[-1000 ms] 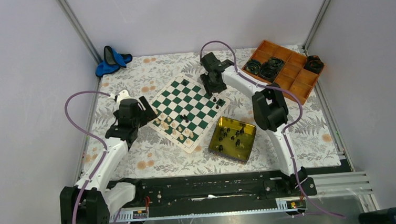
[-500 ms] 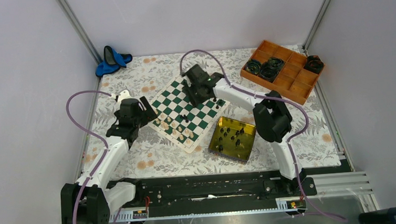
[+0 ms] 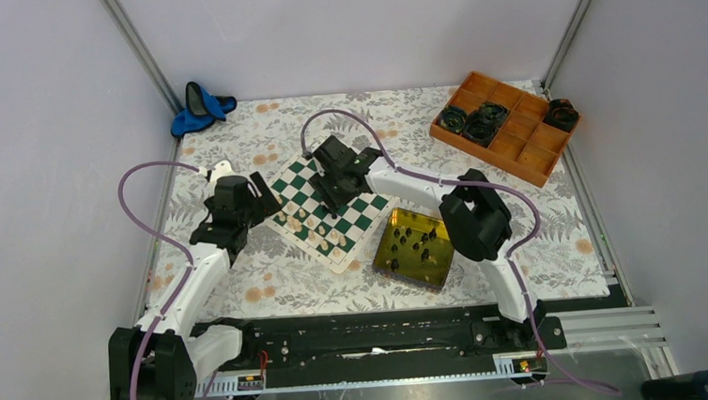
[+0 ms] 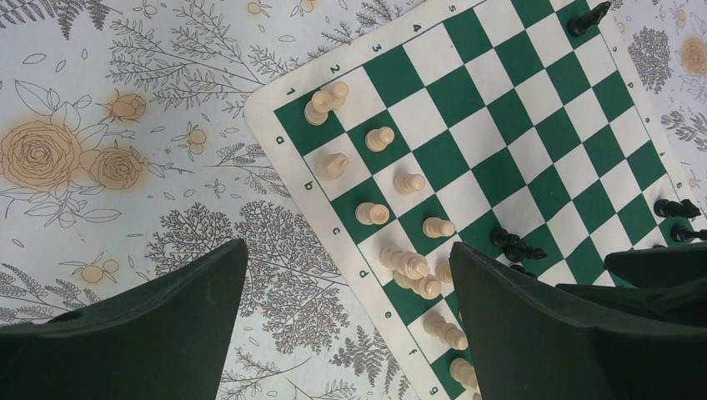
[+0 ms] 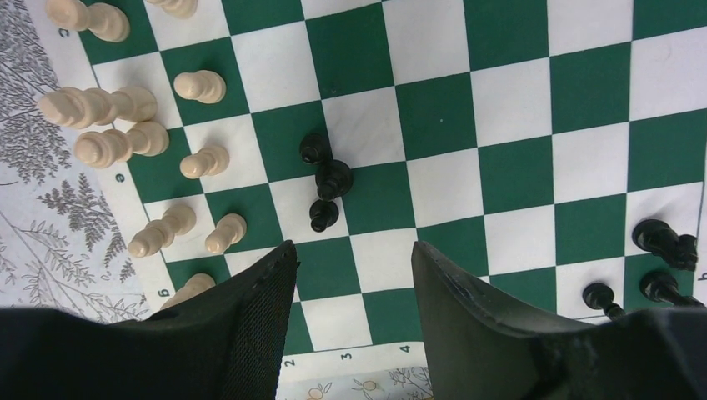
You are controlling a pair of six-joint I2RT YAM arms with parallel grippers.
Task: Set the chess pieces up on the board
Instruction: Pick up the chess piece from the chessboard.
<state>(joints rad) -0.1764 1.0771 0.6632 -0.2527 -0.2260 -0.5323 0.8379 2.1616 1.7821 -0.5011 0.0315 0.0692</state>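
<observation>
Right end effector (image 5: 352,250) swings over board (image 5: 517,104) centre, released, empty | black chess pieces (image 5: 329,179) likely light, tippy; pinch mid-stem.

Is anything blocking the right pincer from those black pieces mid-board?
Nothing visible. The right pincer hangs open over the board, and only bare squares lie between it and the black pieces. The white pieces stand off to one side.
</observation>
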